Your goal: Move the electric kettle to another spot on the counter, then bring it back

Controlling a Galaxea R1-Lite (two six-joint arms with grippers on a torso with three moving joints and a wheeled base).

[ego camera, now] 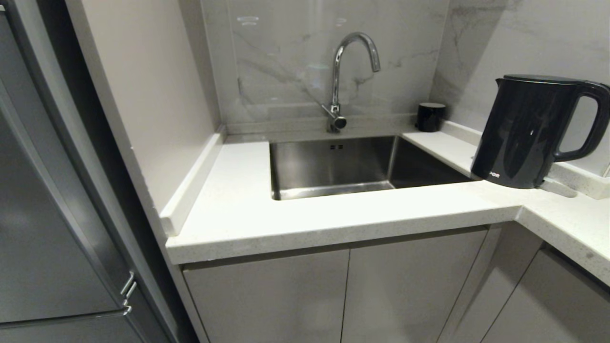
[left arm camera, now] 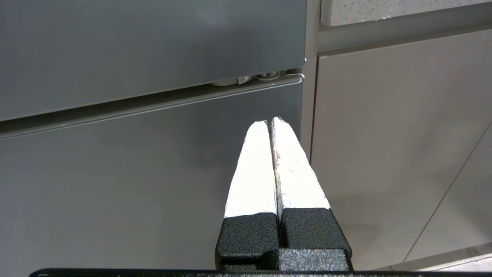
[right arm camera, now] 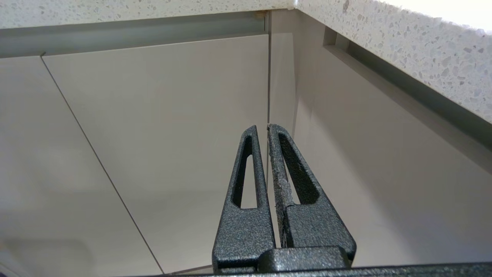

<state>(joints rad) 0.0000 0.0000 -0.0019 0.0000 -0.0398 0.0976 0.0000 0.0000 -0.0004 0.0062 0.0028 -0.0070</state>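
Standing on the white worktop (ego camera: 333, 214) right of the sink (ego camera: 333, 166), the electric kettle (ego camera: 524, 131) looks glossy, slippery and rigid, perhaps heavy if filled; its loop handle (ego camera: 588, 121) seems the safest hold. Both the left pincer (left arm camera: 271, 122) and right pincer (right arm camera: 261, 129) hang below, pressed together, empty.

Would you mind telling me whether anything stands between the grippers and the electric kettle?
Yes: the counter itself. The electric kettle stands on top, while the left gripper and right gripper, both shut, face the fridge and cabinet doors, respectively, below its edge.
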